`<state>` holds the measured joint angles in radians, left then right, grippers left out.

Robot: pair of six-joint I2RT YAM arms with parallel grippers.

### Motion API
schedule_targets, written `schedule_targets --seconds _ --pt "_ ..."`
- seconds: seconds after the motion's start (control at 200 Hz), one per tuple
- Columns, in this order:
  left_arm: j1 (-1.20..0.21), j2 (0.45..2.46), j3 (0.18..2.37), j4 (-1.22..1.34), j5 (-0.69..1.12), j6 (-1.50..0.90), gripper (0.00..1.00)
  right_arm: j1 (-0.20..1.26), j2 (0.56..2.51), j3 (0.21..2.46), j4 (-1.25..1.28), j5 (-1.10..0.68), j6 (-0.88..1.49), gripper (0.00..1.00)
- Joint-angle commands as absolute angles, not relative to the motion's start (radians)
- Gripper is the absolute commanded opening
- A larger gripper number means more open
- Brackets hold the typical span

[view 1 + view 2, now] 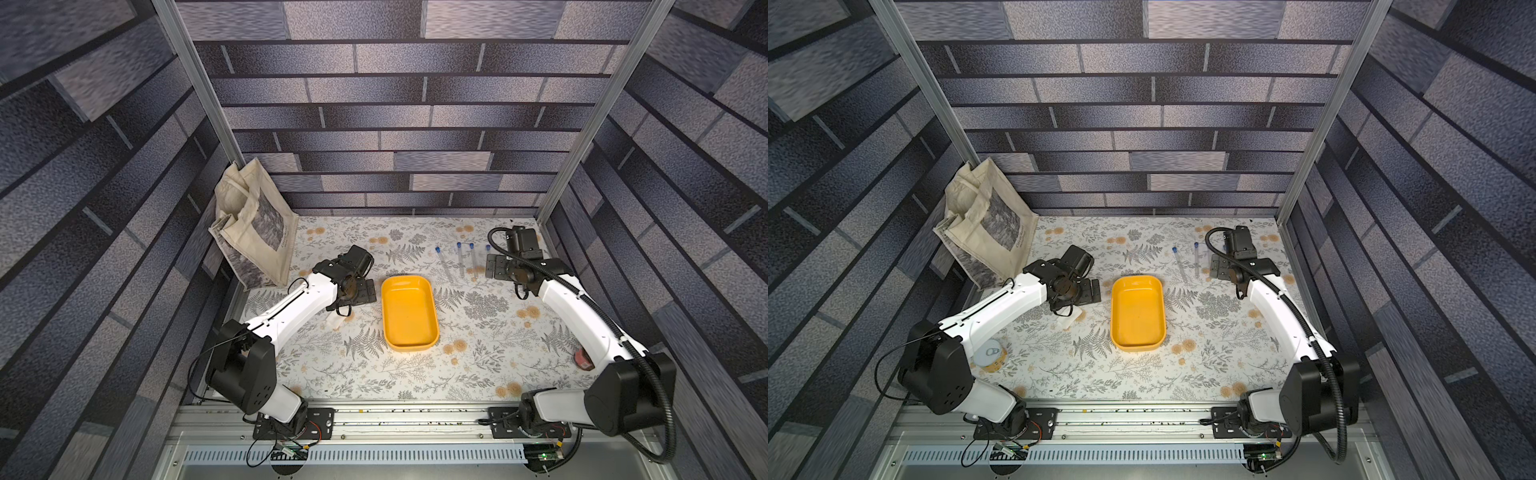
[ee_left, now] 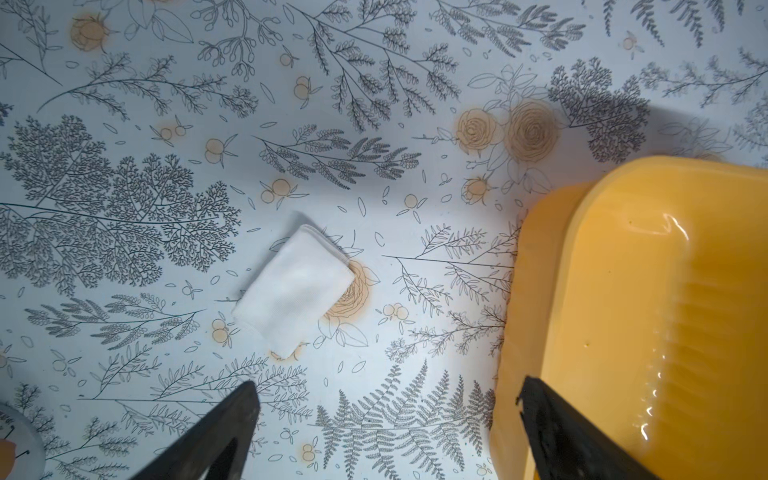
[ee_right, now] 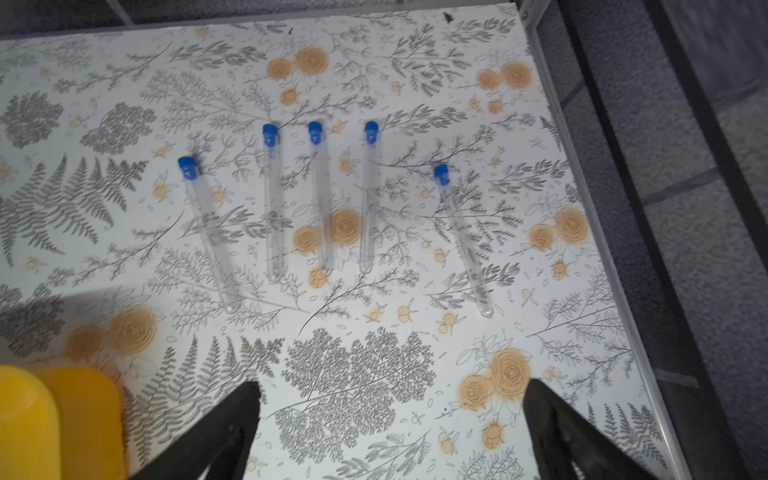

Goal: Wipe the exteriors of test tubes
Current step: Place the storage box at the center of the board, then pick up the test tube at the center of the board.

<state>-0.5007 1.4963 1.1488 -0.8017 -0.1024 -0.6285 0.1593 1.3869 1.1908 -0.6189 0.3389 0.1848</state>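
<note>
Several clear test tubes with blue caps (image 3: 322, 199) lie side by side on the floral table at the back right, also seen in both top views (image 1: 460, 259) (image 1: 1196, 259). My right gripper (image 3: 395, 386) hovers just short of them, open and empty; in a top view it sits beside them (image 1: 496, 266). A folded white cloth (image 2: 295, 289) lies flat on the table left of the yellow tray (image 2: 665, 291). Above the cloth and tray edge, my left gripper (image 2: 386, 386) is open with nothing between its fingers.
The yellow tray (image 1: 409, 311) sits mid-table and holds nothing. A canvas tote bag (image 1: 253, 232) leans in the back left corner. A tin can (image 1: 990, 353) stands by the left arm's base. A small red object (image 1: 584, 359) lies behind the right arm.
</note>
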Motion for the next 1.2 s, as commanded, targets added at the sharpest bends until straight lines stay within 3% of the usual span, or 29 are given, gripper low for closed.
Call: schedule_targets --seconds 0.0,0.115,0.275,0.591,1.197 --pt "-0.481 1.418 1.099 -0.781 -0.063 -0.551 1.0 0.103 1.477 1.257 -0.686 0.305 0.145 1.0" --pt "-0.454 1.373 1.063 -0.738 0.021 -0.483 1.0 0.04 1.598 1.337 -0.712 0.207 0.119 1.0" --pt "-0.393 1.372 1.03 -0.717 0.205 -0.432 1.0 0.017 1.785 1.5 -0.766 0.24 0.056 0.96" --pt "-0.385 1.333 1.018 -0.724 0.186 -0.421 1.0 -0.057 2.173 1.966 -1.036 0.201 -0.011 0.72" --pt "-0.358 1.373 1.024 -0.723 0.195 -0.421 1.0 -0.161 2.475 2.317 -1.2 0.08 -0.088 0.55"
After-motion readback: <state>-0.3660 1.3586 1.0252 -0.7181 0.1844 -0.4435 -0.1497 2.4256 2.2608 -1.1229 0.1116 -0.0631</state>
